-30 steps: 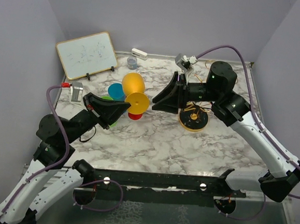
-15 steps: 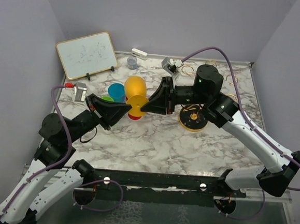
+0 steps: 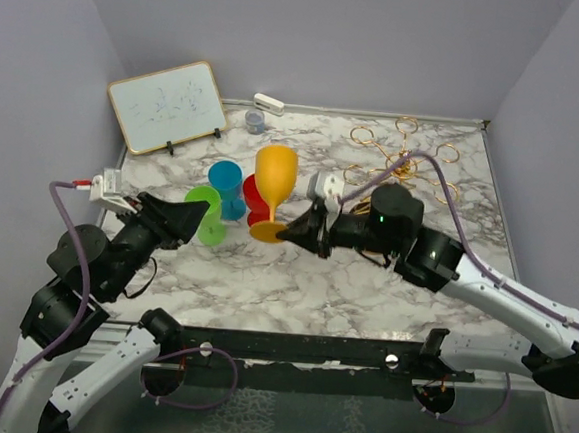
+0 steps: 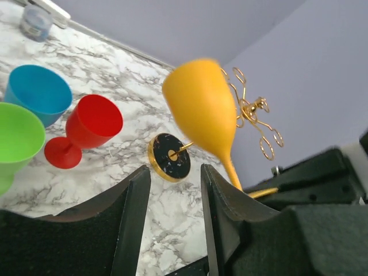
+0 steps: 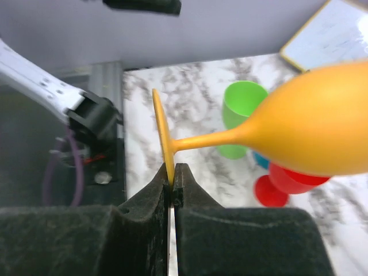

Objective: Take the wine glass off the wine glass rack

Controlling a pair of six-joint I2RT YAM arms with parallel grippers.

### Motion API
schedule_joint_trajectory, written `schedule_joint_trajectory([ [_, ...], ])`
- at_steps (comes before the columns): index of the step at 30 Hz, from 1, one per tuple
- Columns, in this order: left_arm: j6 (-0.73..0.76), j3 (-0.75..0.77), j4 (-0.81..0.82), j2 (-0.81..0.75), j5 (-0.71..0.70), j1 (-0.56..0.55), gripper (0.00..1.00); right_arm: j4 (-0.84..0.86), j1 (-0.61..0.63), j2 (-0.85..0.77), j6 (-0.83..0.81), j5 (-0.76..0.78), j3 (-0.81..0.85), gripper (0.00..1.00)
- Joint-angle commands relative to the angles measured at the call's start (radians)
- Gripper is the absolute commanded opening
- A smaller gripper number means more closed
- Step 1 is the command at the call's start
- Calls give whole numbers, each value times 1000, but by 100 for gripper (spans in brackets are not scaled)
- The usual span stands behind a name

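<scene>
The orange wine glass (image 3: 275, 175) is held on its side near the table's middle, off the rack. My right gripper (image 3: 293, 234) is shut on the rim of its foot (image 5: 163, 138), the thin disc pinched between the fingertips (image 5: 160, 185). My left gripper (image 3: 202, 208) is open to the glass's left, holding nothing; in its wrist view only marble shows between the jaws (image 4: 175, 172). The gold wine glass rack (image 3: 400, 155) stands at the back right with bare loops. Its black base (image 4: 170, 156) shows in the left wrist view and is hidden behind my right arm from above.
A blue cup (image 3: 226, 183), a red goblet (image 3: 254, 196) and a green cup (image 3: 205, 215) crowd just left of and behind the orange glass. A whiteboard (image 3: 168, 107), a small grey cup (image 3: 255, 122) and a white block (image 3: 269, 103) sit along the back edge.
My right gripper closed on the glass's foot and brought it nearer, turning it about level. My left gripper let go, opened and pulled back to the left.
</scene>
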Motion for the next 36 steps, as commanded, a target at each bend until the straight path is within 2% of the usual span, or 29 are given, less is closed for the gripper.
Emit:
schedule_joint_trajectory([
  [1,-96,81,-198,-20,-138,1,45,250,198,-131,-420,396,-250,1],
  [5,-126,167,-281,49,-77,1,45,431,399,-120,-741,599,-419,1],
  [9,-156,230,-346,112,14,1,45,753,516,-47,-1001,779,-587,1],
  [15,-194,252,-429,163,124,1,45,1203,588,108,-1317,901,-727,1],
  [21,-199,273,-471,182,195,1,45,1579,607,275,-1582,928,-807,1],
  [25,-202,299,-481,184,206,1,45,1661,612,358,-1683,915,-832,1],
  [36,-196,316,-478,193,280,1,44,1676,625,411,-1711,899,-840,1],
])
